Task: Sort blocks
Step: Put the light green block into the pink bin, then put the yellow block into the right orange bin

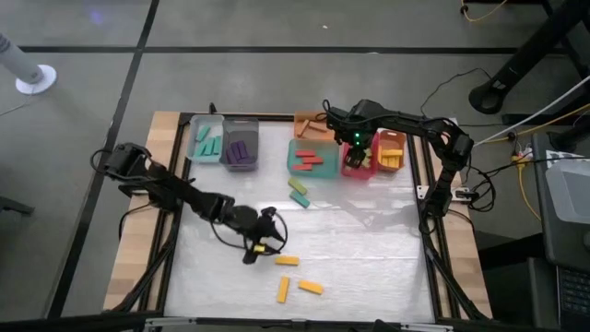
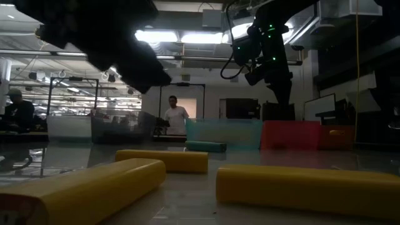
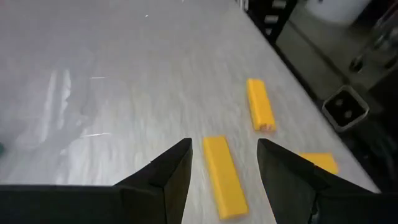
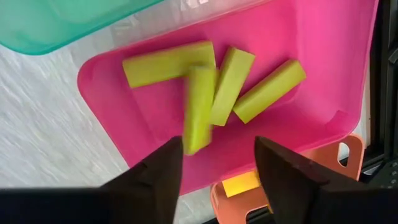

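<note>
Yellow blocks [image 1: 287, 261] near front table edge [image 1: 304, 318]

You see a smooth, slightly glossy pale grey tabletop [image 3: 112, 68] | matt smooth yellow rectangular blocks [image 3: 224, 177] | glossy pink plastic bin [image 4: 298, 37] holding matt olive-green bars [image 4: 168, 62] | bare wooden table edge [image 1: 138, 221] | matt dark gripper fingers [image 3: 168, 180]

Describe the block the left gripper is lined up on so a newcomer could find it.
Find the left gripper near the table's front. Three yellow blocks lie there; it is the yellow block lying lengthwise between the open fingers, the others off to the side.
</note>
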`<move>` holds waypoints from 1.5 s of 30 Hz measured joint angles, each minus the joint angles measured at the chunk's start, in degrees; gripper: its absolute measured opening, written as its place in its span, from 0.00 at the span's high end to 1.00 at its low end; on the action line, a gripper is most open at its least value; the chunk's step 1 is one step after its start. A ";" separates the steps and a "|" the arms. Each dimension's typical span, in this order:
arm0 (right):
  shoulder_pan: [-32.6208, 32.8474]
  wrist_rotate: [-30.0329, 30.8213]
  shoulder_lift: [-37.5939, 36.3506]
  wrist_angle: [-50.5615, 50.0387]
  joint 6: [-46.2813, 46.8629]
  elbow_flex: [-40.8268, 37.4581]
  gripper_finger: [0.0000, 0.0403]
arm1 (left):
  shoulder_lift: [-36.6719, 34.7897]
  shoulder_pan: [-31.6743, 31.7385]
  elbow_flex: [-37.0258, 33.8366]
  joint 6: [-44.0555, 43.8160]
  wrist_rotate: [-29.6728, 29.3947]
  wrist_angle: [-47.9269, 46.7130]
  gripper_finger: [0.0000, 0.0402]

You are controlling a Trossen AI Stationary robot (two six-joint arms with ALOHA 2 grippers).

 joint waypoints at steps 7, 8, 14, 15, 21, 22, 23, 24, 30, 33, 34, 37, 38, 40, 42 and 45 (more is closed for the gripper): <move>0.00 -0.61 0.00 1.25 0.12 0.01 0.38 | 0.45 -5.45 0.00 0.19 -10.71 -2.02 0.58; 0.00 -1.17 0.02 1.52 0.14 0.02 0.37 | 0.77 -5.95 0.02 0.19 -11.42 -2.08 0.58; 0.00 -2.89 0.04 1.81 0.15 0.02 0.36 | 5.12 -8.25 0.32 -0.42 -12.31 0.66 0.58; 0.00 -3.14 0.04 1.81 0.15 0.02 0.36 | 6.01 -8.52 0.72 -0.42 -12.32 1.17 0.58; 0.00 -3.15 0.07 1.83 0.15 0.02 0.36 | 10.86 -9.83 3.79 1.73 -13.47 1.93 0.58; 0.00 -3.15 0.07 1.83 0.15 0.04 0.36 | 11.69 -9.95 4.16 1.74 -14.06 1.92 0.58; 0.00 -3.15 0.07 1.81 0.15 0.02 0.36 | 12.48 -10.03 4.53 1.72 -14.65 1.91 0.58; 0.00 -3.15 0.07 1.84 0.15 0.04 0.36 | 13.15 -10.12 4.75 1.69 -15.36 1.83 0.58; 0.00 -3.15 0.07 1.78 0.15 0.04 0.36 | 15.98 -10.16 5.16 0.40 -16.36 1.50 0.58; 0.00 -3.15 0.07 1.42 0.15 0.04 0.36 | 17.19 -10.16 5.16 -1.33 -16.12 1.56 0.58; 0.01 -3.15 0.07 1.07 0.15 0.04 0.36 | 17.68 -10.16 5.16 -1.48 -16.25 1.73 0.58; 0.07 -3.63 0.07 -1.08 0.90 0.13 0.36 | 18.41 -10.17 5.19 -1.37 -16.48 2.22 0.58; 0.07 -3.83 0.11 -2.30 1.36 0.37 0.36 | 18.43 -10.16 5.20 -1.35 -16.52 2.06 0.58; 0.07 -5.43 0.11 -4.88 2.34 1.27 0.36 | 18.43 -10.16 5.20 -1.07 -16.86 2.02 0.59; 0.07 -8.21 -0.01 -6.53 2.47 2.72 0.36 | 18.36 -10.16 5.20 -0.50 -17.48 1.89 0.63; 0.83 -13.82 -1.22 -6.37 4.06 5.25 0.36 | 18.33 -9.55 5.20 -0.25 -17.88 1.87 0.74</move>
